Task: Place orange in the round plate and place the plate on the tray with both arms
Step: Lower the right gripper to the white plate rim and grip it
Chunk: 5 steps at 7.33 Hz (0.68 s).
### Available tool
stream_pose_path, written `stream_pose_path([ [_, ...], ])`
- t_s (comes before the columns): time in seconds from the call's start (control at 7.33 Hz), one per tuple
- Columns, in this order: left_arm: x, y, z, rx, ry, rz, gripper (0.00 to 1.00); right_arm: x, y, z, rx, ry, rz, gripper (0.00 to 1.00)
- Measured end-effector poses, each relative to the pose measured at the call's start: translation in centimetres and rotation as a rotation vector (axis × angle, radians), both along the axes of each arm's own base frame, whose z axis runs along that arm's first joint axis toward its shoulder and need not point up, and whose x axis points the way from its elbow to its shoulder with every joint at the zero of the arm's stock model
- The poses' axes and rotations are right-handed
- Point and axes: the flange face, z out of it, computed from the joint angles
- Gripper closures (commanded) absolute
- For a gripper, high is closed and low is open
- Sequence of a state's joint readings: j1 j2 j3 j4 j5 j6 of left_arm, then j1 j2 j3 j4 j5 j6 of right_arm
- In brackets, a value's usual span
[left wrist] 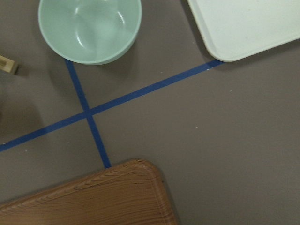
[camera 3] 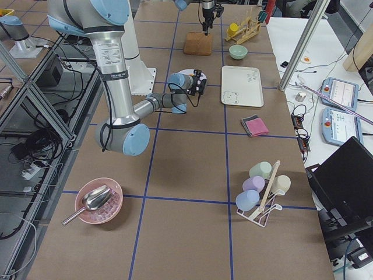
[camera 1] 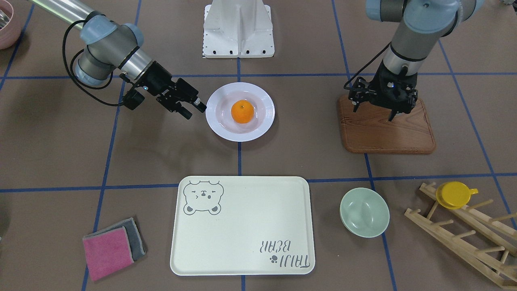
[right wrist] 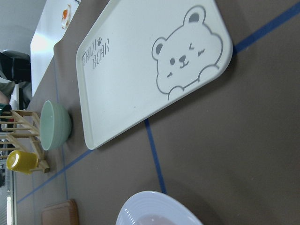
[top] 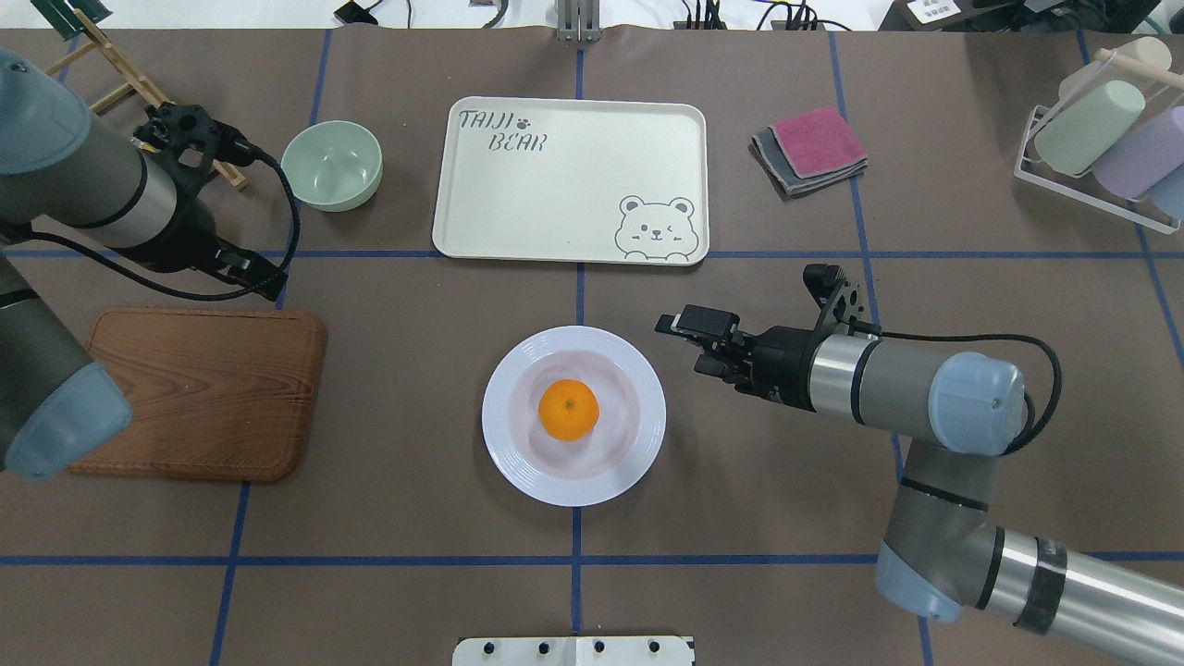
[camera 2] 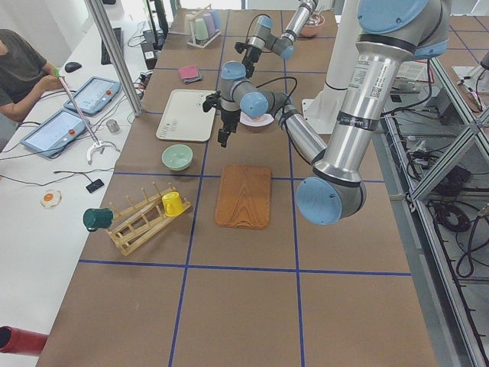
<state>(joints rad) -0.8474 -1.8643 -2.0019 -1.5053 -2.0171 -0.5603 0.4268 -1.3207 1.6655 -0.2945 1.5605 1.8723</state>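
Note:
The orange (camera 1: 242, 111) (top: 568, 409) lies in the sunken centre of the white round plate (camera 1: 266, 106) (top: 638, 462) at mid-table. My right gripper (camera 1: 196, 112) (top: 683, 344) hovers open just beside the plate's rim, with nothing between its fingers. Over the far edge of the brown wooden board (camera 1: 385, 133), my left gripper (camera 1: 373, 114) points downward, open and holding nothing. The cream bear-print tray (camera 1: 242, 242) (top: 555, 203) (right wrist: 131, 84) lies bare across from the plate, away from the robot. A sliver of the plate rim (right wrist: 154, 211) shows at the bottom of the right wrist view.
A pale-green bowl (camera 1: 364, 212) (left wrist: 89, 28) sits beside the tray. A wooden rack with a yellow cup (camera 1: 456, 194) stands past it. Folded pink and grey cloths (camera 1: 113, 246) lie on the tray's other side. A cup rack (top: 1110, 139) stands at a far corner.

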Motion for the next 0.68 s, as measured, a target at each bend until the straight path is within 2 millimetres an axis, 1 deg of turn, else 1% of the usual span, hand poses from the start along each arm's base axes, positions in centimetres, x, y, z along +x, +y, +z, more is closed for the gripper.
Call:
stream_pose_path([
  [0.27,-0.4,-0.1,0.4,-0.004,-0.006,-0.001,0.01,0.6,3.0,-0.5,-0.093,-0.079,0.079,0.02],
  [0.55,-0.4,-0.1,0.3,-0.009,-0.002,-0.008,0.01,-1.0,5.8,-0.3,-0.113,-0.090,0.101,0.00],
  [0.68,-0.5,0.0,0.2,-0.010,-0.001,-0.010,0.01,-2.1,7.0,0.2,-0.117,-0.078,0.098,0.00],
])
